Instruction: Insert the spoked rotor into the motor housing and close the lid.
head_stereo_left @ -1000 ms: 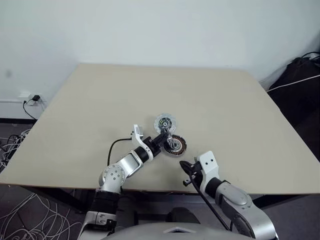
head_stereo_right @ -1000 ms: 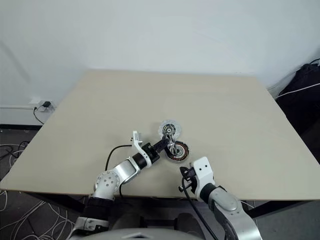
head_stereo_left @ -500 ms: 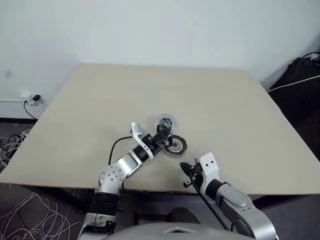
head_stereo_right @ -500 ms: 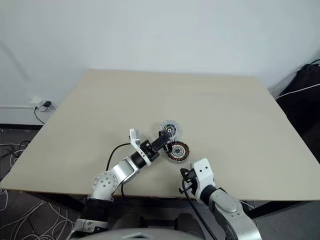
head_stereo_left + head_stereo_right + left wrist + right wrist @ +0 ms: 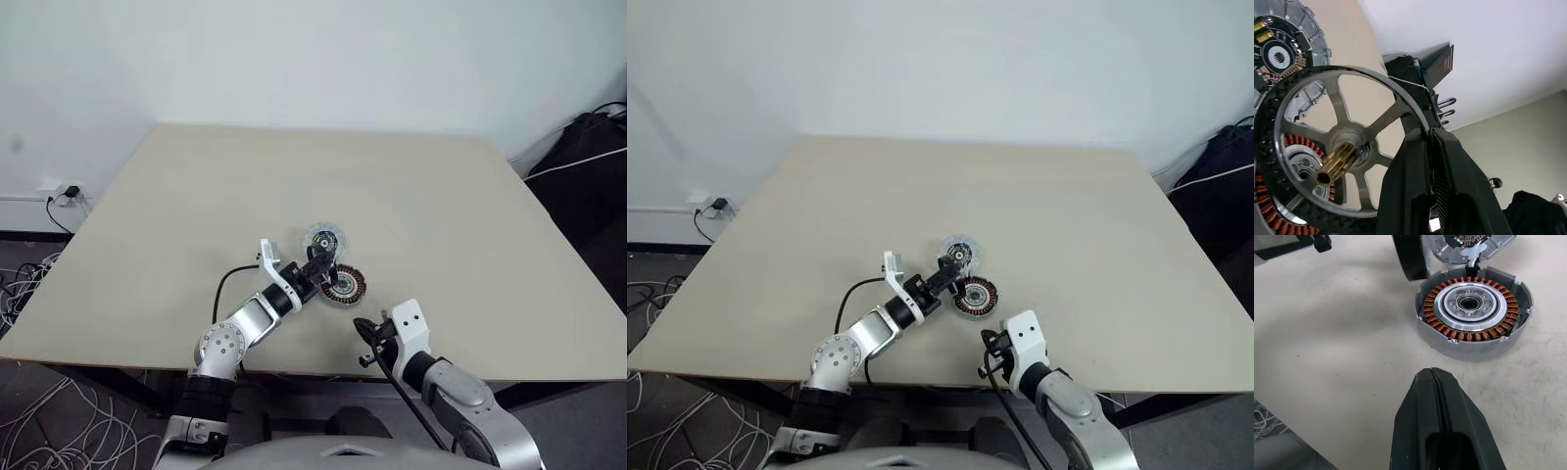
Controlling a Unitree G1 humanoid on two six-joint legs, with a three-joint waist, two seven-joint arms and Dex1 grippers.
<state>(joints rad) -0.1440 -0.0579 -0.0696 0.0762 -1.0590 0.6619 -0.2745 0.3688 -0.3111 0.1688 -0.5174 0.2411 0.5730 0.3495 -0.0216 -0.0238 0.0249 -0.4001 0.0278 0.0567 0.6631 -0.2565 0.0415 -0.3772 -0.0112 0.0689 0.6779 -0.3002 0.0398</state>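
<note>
The left claw (image 5: 321,263), clamped on the rim of the spoked rotor (image 5: 1347,147), has drawn the wheel up off the motor housing (image 5: 345,285), where it lay a second ago. The rotor now hangs on edge beside the housing's far-left rim, between it and the lid (image 5: 324,238).

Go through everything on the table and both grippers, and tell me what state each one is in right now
Spoked rotor: held on edge by its rim, not yet in the housing.
Motor housing: flat on the table, open, windings showing.
Lid: flat on the table, off the housing.
Left gripper: shut on the rotor's rim.
Right gripper: shut, empty.
</note>
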